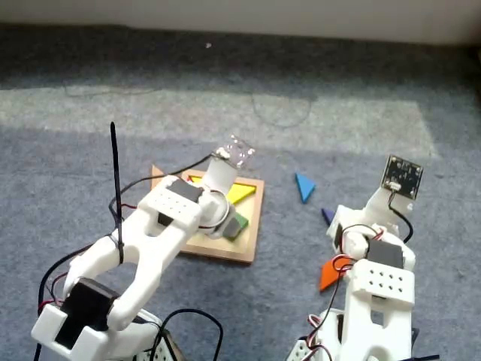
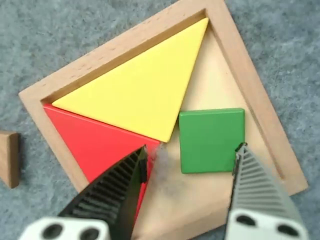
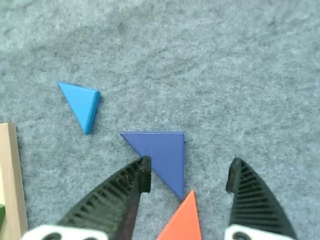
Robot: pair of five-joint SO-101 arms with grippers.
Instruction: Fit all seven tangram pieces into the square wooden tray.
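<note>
**Both grippers open: left over the tray, right over the loose pieces**

The left gripper (image 2: 191, 152) hangs over the tray with its jaws spread wide and nothing held. The green square (image 2: 211, 140) lies flat on the tray floor just ahead of the fingertips, roughly filling the gap between them. It sits askew to the tray walls, with one corner close to the rim. One corner of the yellow triangle (image 2: 140, 85) comes down right beside the square. The red triangle (image 2: 95, 145) lies edge to edge with the yellow one, partly under the dark finger. Bare floor shows in the rest of the tray (image 2: 115, 50). A tan piece (image 2: 9, 157) lies on the carpet just outside one corner.

The right gripper (image 3: 189, 174) is partly open and empty, low over the carpet (image 1: 338, 113). The dark blue triangle (image 3: 162, 152) lies flat between its fingertips, nearer the dark finger. The tip of an orange piece (image 3: 182, 220) almost touches the dark blue triangle's nearest corner. The light blue triangle (image 3: 82, 102) lies farther out, apart from both, between the dark blue one and the tray.

In the high view the left arm reaches over the tray, and the three loose pieces lie in a line off the tray's side, in front of the right arm.
</note>
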